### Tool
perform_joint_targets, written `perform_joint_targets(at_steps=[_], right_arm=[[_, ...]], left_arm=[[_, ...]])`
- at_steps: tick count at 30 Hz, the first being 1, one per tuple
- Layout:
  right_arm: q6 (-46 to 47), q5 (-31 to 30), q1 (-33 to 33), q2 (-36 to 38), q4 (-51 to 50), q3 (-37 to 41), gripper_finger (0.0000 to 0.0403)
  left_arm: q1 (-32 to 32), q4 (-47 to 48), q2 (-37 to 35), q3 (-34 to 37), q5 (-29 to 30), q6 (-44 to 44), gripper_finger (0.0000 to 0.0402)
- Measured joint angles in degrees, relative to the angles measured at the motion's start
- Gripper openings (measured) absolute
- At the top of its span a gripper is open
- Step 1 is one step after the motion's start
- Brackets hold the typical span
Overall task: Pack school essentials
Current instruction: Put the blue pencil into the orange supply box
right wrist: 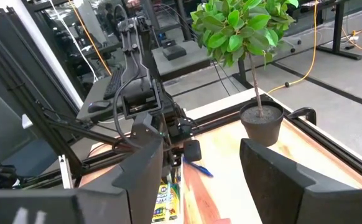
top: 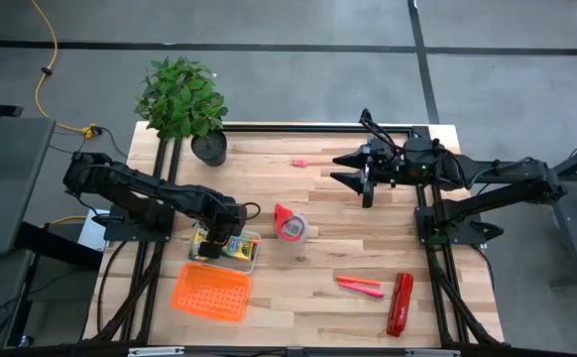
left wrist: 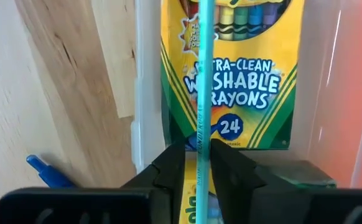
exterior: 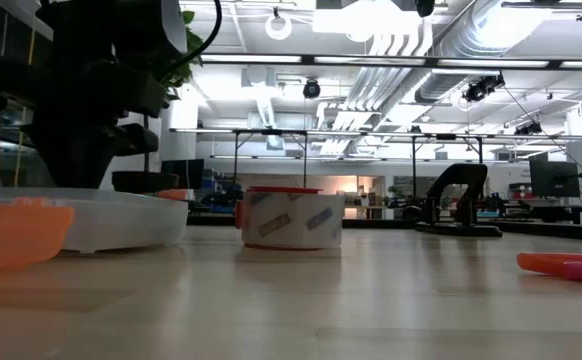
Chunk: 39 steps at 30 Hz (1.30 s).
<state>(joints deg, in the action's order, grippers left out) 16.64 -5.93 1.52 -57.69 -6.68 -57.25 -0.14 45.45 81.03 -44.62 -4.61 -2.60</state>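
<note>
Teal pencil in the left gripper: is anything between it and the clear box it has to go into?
Yes, the crayon box. The left gripper holds the teal pencil directly over the crayon box lying in the clear box; no lid covers it.

Our left arm reaches in from the left side of the table and bends down near the front left part. Our left gripper (top: 214, 238) points down, and its two dark fingers (left wrist: 171, 171) are squeezed close together on a thin teal pencil (left wrist: 203, 93). Our right arm stretches in from the right side and stays up high near the back. Our right gripper (top: 351, 169) has its fingers spread wide apart and holds nothing.
</note>
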Motion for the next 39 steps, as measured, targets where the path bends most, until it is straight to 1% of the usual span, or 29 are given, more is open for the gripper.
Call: perform_joint_targets(at_steps=[4, 9, 13, 17, 21, 25, 28, 39], right_arm=[[0.0, 0.0, 0.0, 0.0, -0.09, 0.0, 0.0208], [0.0, 0.02, 0.0, 0.0, -0.91, 0.0, 0.0208], [0.04, 0.02, 0.0, 0.0, -1.36, 0.0, 0.0208], [0.15, 0.04, 0.0, 0.0, -1.44, 0.0, 0.0208], [0.4, -0.09, 0.0, 0.0, -1.59, 0.0, 0.0208], [0.9, -0.27, 0.0, 0.0, -1.82, 0.0, 0.0208], [0.9, -0.28, -0.01, 0.0, -1.95, 0.0, 0.0208], [1.01, -0.37, -0.02, 0.0, -2.58, 0.0, 0.0208]], left_arm=[[0.02, 1.26, -0.3, -0.04, 0.12, 0.91, 0.0096], [0.02, 4.68, -1.85, -2.41, -0.02, 0.88, 0.0134], [-0.08, 3.58, -3.91, -3.06, -0.77, -0.58, 0.015], [-1.14, 1.79, -4.24, -3.02, -1.06, -3.68, 0.0145], [-2.67, -5.76, -3.57, -3.02, -1.03, -4.02, 0.0123], [-3.79, -10.46, -1.91, -3.04, 2.16, -1.97, 0.0108], [-4.0, -10.88, -0.15, -3.04, 4.13, -0.78, 0.0107], [-4.02, -13.93, 5.66, -3.02, 4.23, 0.49, 0.0104]])
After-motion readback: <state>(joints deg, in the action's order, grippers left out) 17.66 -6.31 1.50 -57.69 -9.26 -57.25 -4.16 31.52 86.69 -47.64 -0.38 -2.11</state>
